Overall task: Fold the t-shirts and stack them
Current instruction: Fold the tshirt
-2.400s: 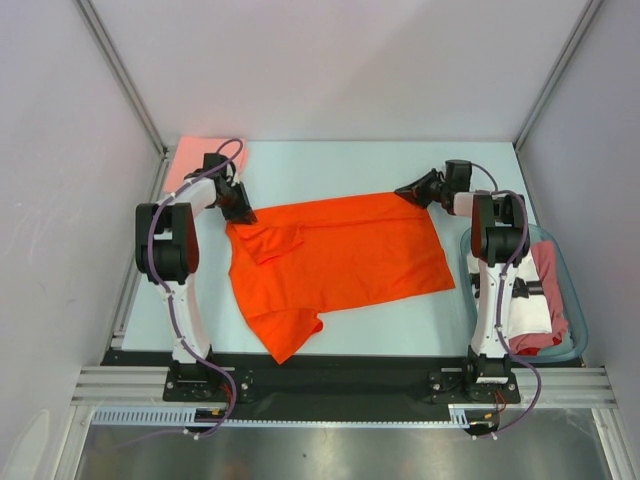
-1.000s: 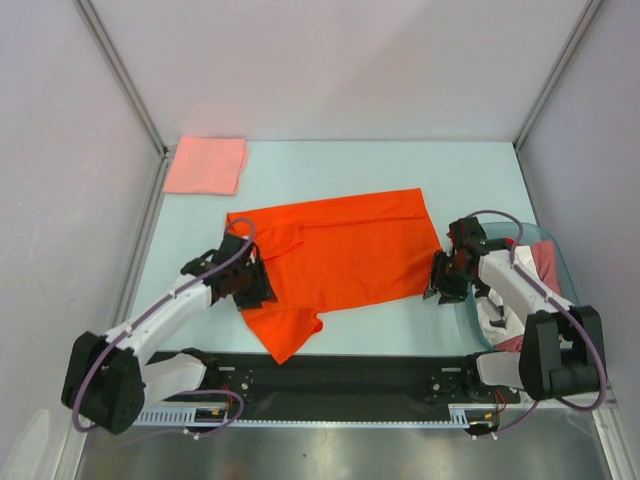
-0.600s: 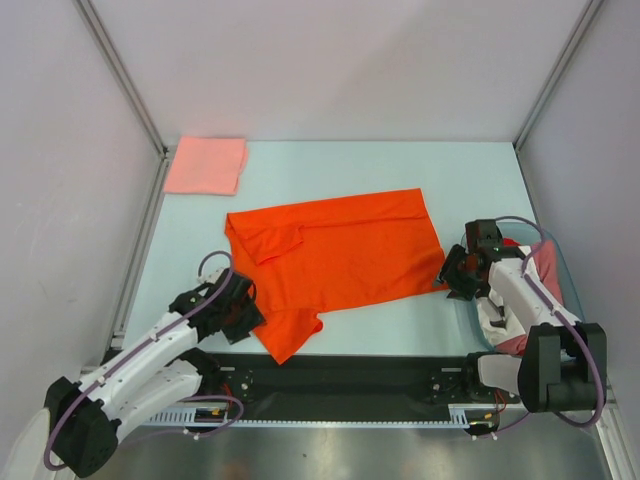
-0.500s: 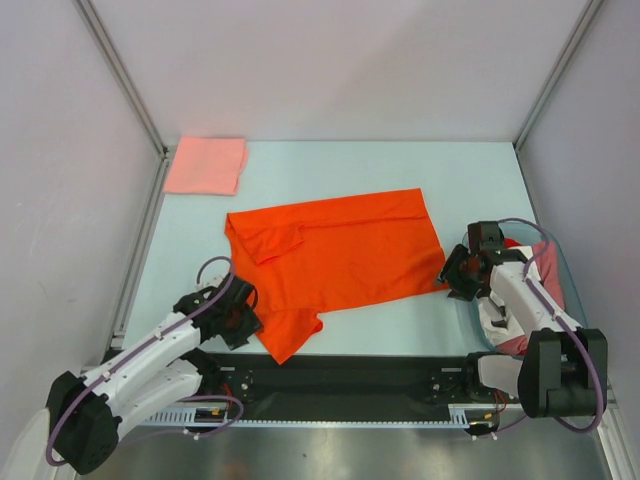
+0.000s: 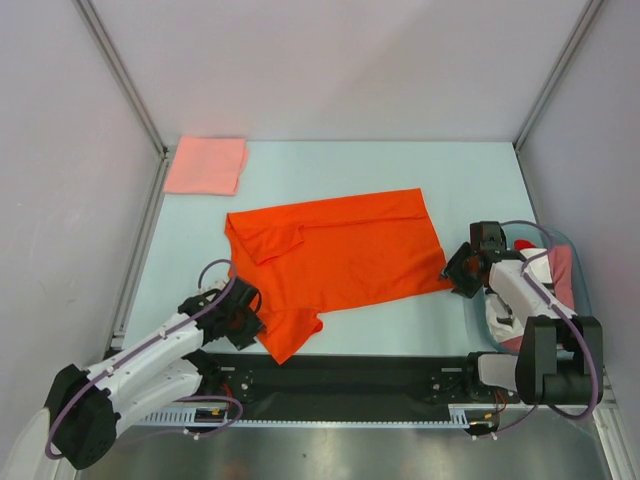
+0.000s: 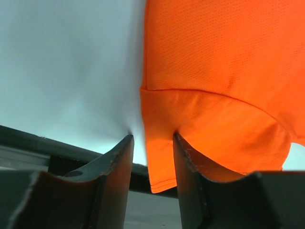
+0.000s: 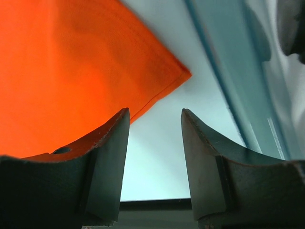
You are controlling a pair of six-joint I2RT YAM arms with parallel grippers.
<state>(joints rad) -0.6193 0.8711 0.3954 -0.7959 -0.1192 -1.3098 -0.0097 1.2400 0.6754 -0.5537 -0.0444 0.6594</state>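
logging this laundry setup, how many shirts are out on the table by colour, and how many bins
orange t-shirt: 1
pink folded shirt: 1
clear bin: 1
total: 3; the clothes inside the bin are partly hidden, so they are not counted

Cloth, plastic and metal, all in plain sight here.
The orange shirt is a fine mesh knit, matt, with a stitched hem. The pink cloth looks soft and matt too. The table is smooth and pale with a faint sheen. The bin is see-through teal plastic, glossy. The fingers are dark matt plastic, scuffed at the edges. And the front sheet is brushed metal.
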